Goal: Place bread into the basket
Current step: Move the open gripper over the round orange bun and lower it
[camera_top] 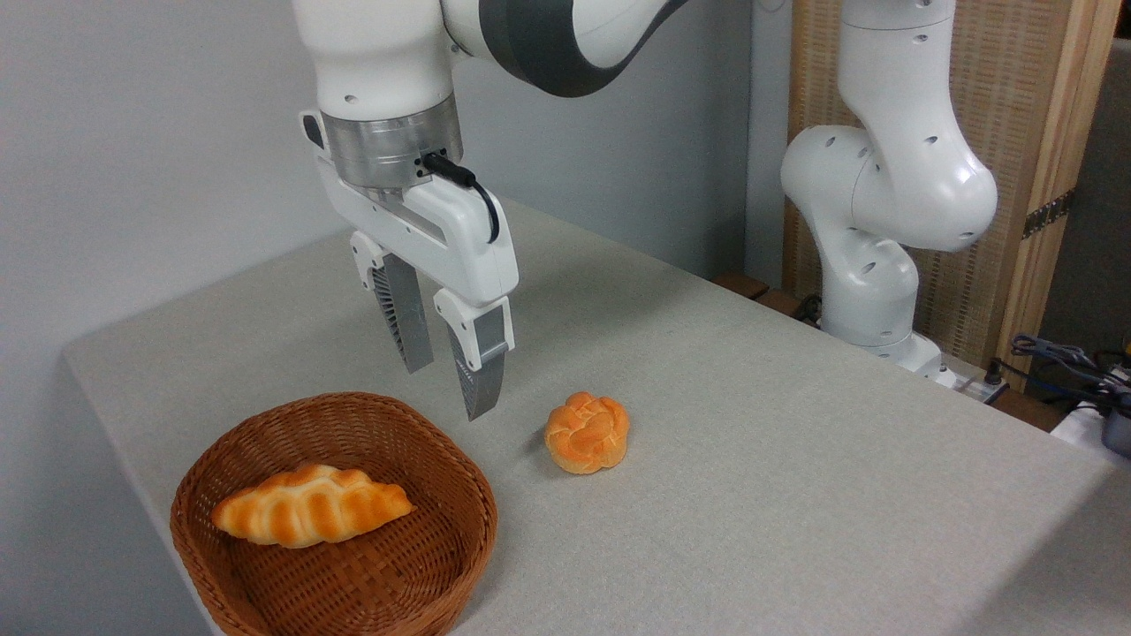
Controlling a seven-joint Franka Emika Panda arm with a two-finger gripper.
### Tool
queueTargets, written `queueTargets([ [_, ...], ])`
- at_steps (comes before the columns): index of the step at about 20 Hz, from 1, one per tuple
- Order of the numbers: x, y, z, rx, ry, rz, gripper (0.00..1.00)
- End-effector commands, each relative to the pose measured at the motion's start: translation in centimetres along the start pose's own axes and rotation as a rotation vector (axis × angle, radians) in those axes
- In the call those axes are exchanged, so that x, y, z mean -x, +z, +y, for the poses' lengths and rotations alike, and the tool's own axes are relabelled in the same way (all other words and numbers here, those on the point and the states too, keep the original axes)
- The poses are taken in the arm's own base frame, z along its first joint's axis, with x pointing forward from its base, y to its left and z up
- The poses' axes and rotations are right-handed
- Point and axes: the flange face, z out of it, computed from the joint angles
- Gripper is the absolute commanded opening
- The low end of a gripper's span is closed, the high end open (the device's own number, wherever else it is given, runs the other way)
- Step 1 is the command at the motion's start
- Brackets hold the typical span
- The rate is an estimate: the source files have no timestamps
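The bread (587, 432), a small round orange-golden bun with a knotted top, lies on the grey table to the right of the basket. The basket (265, 565) is brown wicker and sits at the table's front left. My gripper (449, 390) hangs open above the basket's far right rim, pointing down, with nothing between its fingers. It is left of the bun and well above the table.
A longer braided golden loaf (309, 505) lies inside the basket. The arm's white base (875, 265) stands at the table's far right edge, with cables (1069, 362) beyond it. The grey table (795, 495) stretches bare to the right of the bun.
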Motion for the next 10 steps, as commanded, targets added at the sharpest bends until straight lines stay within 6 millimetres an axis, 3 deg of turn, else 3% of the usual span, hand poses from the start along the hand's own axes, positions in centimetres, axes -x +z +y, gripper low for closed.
queueTargets([
  [1,1.3,0.2,0.9,0.026,0.018,-0.015,1.0],
  [10,4.6,5.1,3.2,0.103,0.111,-0.096,1.0],
])
